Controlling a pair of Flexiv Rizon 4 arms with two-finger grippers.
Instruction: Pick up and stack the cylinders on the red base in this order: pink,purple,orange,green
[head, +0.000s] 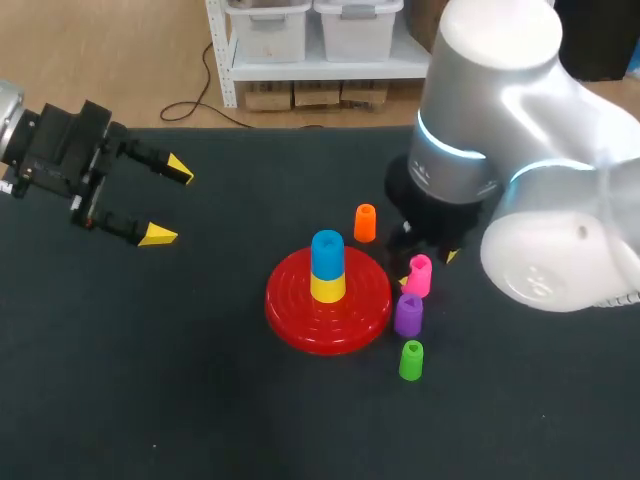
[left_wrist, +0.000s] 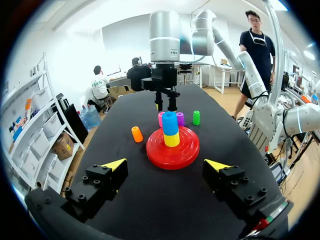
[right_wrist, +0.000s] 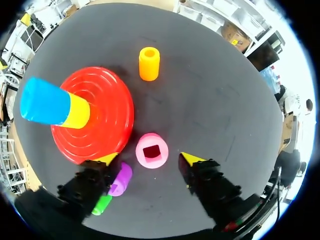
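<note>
Red base (head: 300, 322), ringed and disc-shaped, is lying near the middle of the dark table (head: 150, 390). It is carrying a yellow cylinder (head: 327, 288) with a blue cylinder (head: 327, 252) on top, so the centre post is already occupied. The pink cylinder (head: 419, 274), first in the required order, is standing upright on the table just beside the base's rim. Its open top with a square socket is facing the right wrist camera.

The right gripper (right_wrist: 149, 159) is hanging directly over the pink cylinder. Its yellow-tipped fingers (right_wrist: 191, 159) are standing apart, one on each side and touching neither wall, a straddle that appears to be preparing a pinch across the cylinder's width. The purple cylinder (head: 408, 314) is standing just beside the pink one. The green cylinder (head: 411, 360) is standing nearer the front edge, and the orange cylinder (head: 365, 223) is standing behind the base, apart from the others.

The left gripper (head: 168, 203) is hovering well away over the table's left side with its fingers spread and holding nothing, probably parked there to be leaving the right arm room.
</note>
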